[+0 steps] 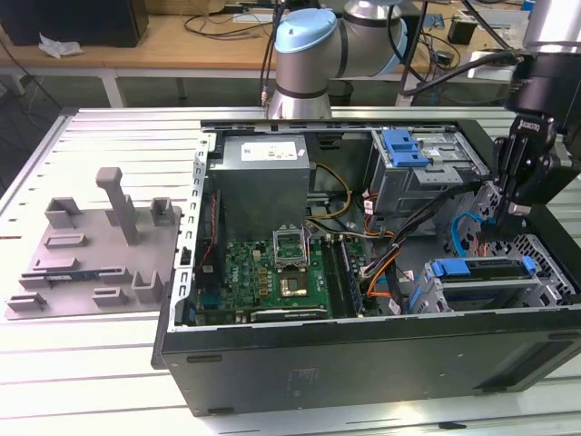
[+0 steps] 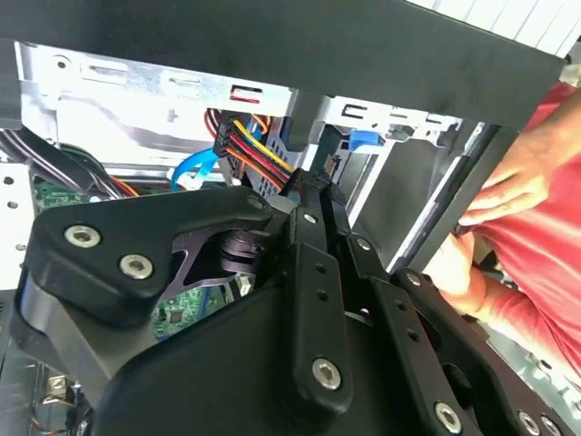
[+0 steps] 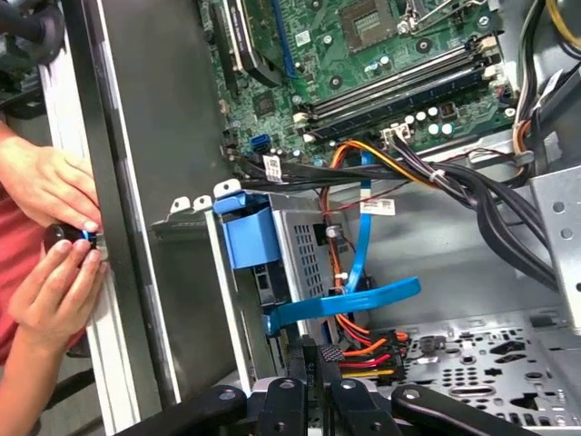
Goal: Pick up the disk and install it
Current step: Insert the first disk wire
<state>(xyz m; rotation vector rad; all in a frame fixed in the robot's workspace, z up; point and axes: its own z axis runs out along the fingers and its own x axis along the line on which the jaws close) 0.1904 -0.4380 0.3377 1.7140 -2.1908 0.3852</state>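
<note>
One silver hard drive in a blue plastic carrier frame (image 1: 481, 272) already sits in the lower-right bay of the open black computer case (image 1: 363, 363) on the slatted metal bench (image 1: 109, 363). Pincer (image 1: 493, 216) hangs just above it, jaws narrow, nothing visible between them. Install looks nearly done; full seating unclear.

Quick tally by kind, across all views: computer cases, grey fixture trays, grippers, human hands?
Open computer case: 1
Grey fixture tray: 1
Gripper: 1
Person's hands: 2
Total: 5
</note>
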